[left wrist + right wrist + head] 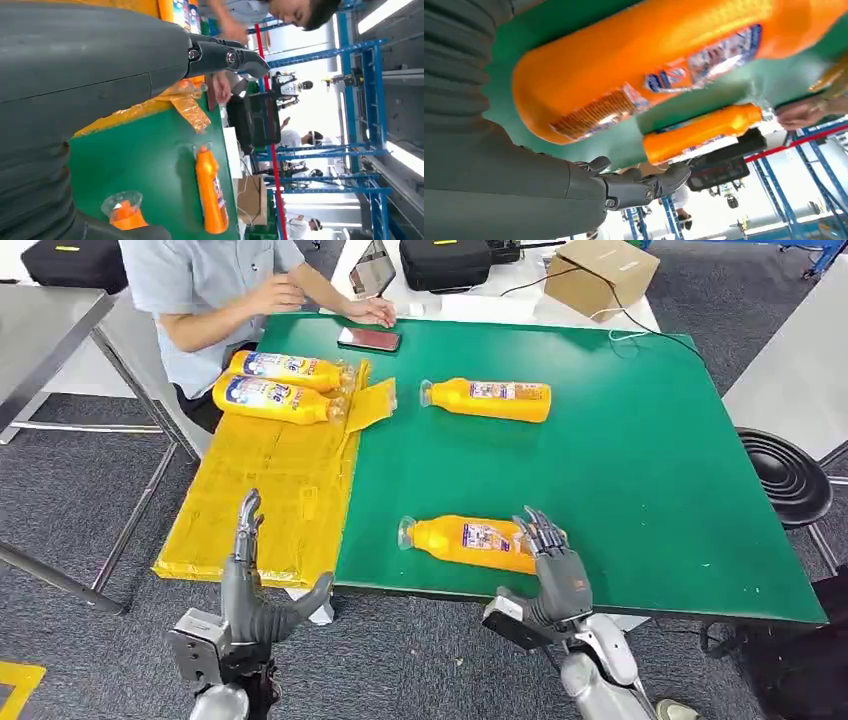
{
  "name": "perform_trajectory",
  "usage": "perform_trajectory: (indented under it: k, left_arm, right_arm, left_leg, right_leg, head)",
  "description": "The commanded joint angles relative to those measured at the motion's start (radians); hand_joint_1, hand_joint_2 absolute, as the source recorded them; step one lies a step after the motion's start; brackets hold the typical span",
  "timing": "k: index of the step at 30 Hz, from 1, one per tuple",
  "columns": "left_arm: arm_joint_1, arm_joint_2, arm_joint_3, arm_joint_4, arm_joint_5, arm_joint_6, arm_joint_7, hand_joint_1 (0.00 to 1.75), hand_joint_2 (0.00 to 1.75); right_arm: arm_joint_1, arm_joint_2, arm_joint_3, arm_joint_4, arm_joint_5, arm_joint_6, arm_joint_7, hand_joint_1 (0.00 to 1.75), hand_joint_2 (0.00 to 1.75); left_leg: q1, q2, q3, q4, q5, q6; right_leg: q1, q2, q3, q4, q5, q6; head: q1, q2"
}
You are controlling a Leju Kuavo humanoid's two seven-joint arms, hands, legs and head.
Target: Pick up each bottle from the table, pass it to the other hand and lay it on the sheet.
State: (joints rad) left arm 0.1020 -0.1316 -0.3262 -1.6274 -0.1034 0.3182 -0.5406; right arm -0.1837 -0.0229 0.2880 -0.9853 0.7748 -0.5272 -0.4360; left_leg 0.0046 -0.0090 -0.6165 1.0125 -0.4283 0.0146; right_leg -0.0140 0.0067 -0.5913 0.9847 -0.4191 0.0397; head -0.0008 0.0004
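Bottles lie on their sides in the head view: two (285, 371) (275, 400) on the yellow sheet (260, 490), one (490, 399) mid-worktop (640, 460), one (470, 541) at the near edge. The right hand (555, 565) reaches over that nearest bottle's base, fingers (538, 532) spread; whether they grip it I cannot tell. The left hand (250, 585) stands upright beside the sheet, fingers straight, thumb apart, empty. A person (210, 290) sits at the far corner.

Left wrist view: the left hand's fingers (220, 55) extend, holding nothing.

Right wrist view: the nearest bottle lies close against the right hand.
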Motion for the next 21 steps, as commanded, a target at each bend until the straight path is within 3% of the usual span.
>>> perform_trajectory:
  k: [1,12,18,21]
  left_arm:
    - [-0.037,0.010,-0.036,0.074,0.010,0.019,0.004,0.00,1.75]
    - [-0.043,0.008,-0.039,0.082,0.024,0.016,0.000,0.00,1.75]
    - [-0.051,-0.011,-0.008,0.123,0.085,0.013,0.041,0.00,1.75]
    - [-0.043,-0.011,0.000,0.140,0.098,0.004,0.047,0.00,1.75]
  right_arm:
    - [-0.091,0.001,-0.004,0.169,0.009,0.020,0.019,0.00,1.75]
    - [-0.121,0.003,-0.001,0.223,0.019,0.005,0.027,0.00,1.75]
    - [-0.222,-0.010,0.025,0.405,0.212,-0.155,0.179,0.00,1.75]
    - [-0.234,-0.003,0.004,0.418,0.212,-0.127,0.186,0.00,1.75]
  left_leg:
    - [0.000,0.001,0.004,-0.001,0.000,-0.001]
    - [0.000,0.000,0.006,-0.002,-0.001,-0.001]
    - [0.000,0.003,0.009,-0.002,-0.001,-0.001]
    - [0.000,0.001,0.006,-0.001,-0.001,-0.001]
  right_leg:
    - [0.000,0.000,0.004,-0.001,0.000,-0.001]
    - [0.001,-0.001,0.007,-0.002,-0.002,-0.002]
    - [0.001,0.001,0.008,-0.002,0.000,-0.002]
    - [0.000,0.000,0.006,-0.002,-0.001,-0.002]
  head:
    - [0.000,0.000]
    - [0.000,0.000]
    - [0.000,0.000]
    - [0.000,0.000]
